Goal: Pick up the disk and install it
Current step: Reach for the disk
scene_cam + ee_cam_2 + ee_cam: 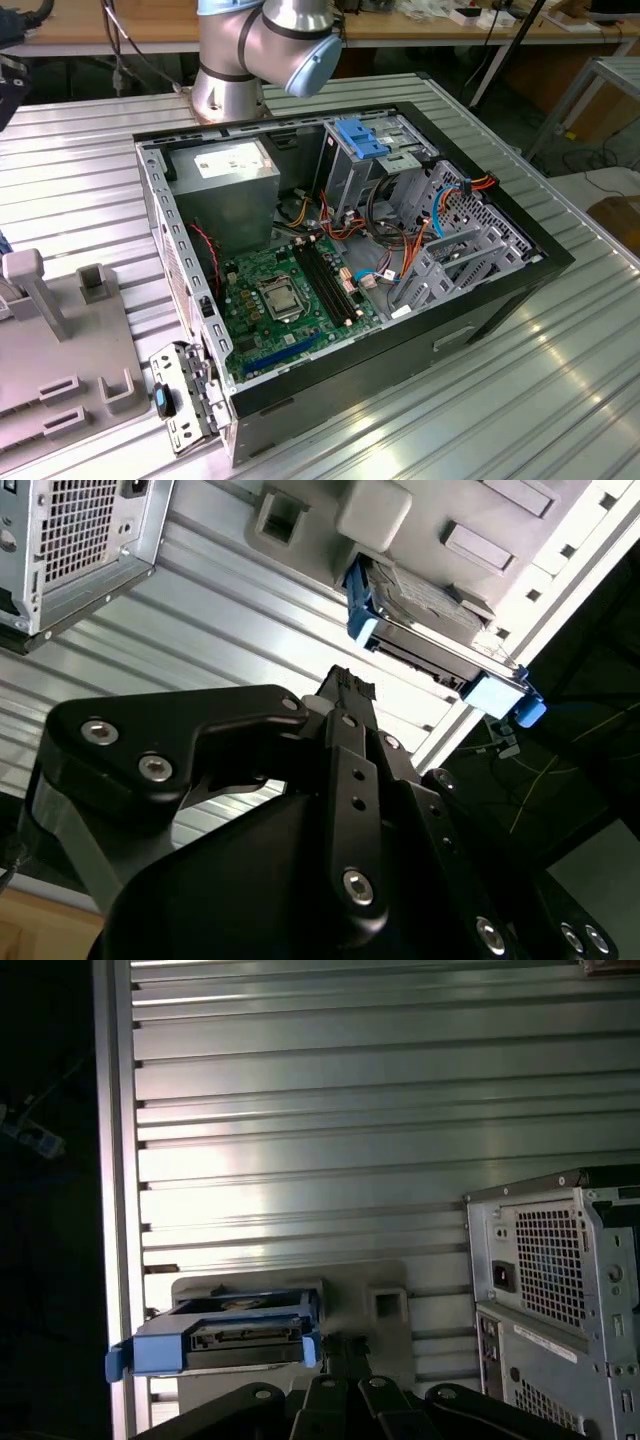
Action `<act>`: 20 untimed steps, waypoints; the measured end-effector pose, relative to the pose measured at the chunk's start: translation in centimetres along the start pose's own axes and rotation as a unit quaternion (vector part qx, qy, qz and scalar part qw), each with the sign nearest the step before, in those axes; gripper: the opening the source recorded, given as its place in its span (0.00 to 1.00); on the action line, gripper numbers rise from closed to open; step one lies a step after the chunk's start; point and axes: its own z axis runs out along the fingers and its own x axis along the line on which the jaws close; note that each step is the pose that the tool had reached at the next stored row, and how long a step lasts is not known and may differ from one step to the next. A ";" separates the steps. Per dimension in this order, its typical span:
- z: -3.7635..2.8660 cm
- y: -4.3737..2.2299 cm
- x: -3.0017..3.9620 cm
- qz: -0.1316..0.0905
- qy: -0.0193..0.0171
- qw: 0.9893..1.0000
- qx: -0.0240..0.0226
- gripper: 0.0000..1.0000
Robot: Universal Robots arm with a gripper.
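The disk [420, 655] is a dark slab between bright blue rails. It stands on edge in a grey holder [375, 515] by the table's edge, and its connector face shows in both wrist views [245, 1338]. My black gripper [345, 685] hangs a short way from the disk without touching it. It is shut, with nothing between its fingers. In the first wrist view the gripper [340, 1343] lines up beside one blue rail [312, 1345].
An open computer case [520, 275] lies on the ribbed metal table [560, 400], its motherboard [290, 300] exposed. A light-blue bracket [360, 135] sits over the drive cage. The grey fixture [40, 330] is at the exterior view's left. The case's rear [560, 1290] stands near the holder.
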 end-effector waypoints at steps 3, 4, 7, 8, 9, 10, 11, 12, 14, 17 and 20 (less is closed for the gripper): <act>-0.04 0.01 1.68 0.000 0.000 1.000 0.000 0.11; -0.05 -0.02 2.13 0.000 0.000 1.000 0.000 0.11; -0.07 -0.10 3.30 -0.002 0.000 1.000 0.000 0.11; -0.08 -0.11 3.46 -0.004 0.000 1.000 0.000 0.11; -0.07 -0.13 3.68 -0.006 0.000 1.000 -0.001 0.11; -0.07 -0.15 3.88 -0.007 0.000 1.000 -0.001 0.11; -0.07 -0.17 4.22 -0.008 0.000 1.000 -0.001 0.11; -0.09 -0.22 4.56 -0.009 0.000 1.000 -0.001 0.11; -0.12 -0.37 5.20 -0.009 0.000 1.000 -0.001 0.11; -0.14 -0.58 6.33 -0.009 0.000 1.000 -0.001 0.11; -0.17 -0.76 7.37 -0.009 0.000 1.000 -0.002 0.11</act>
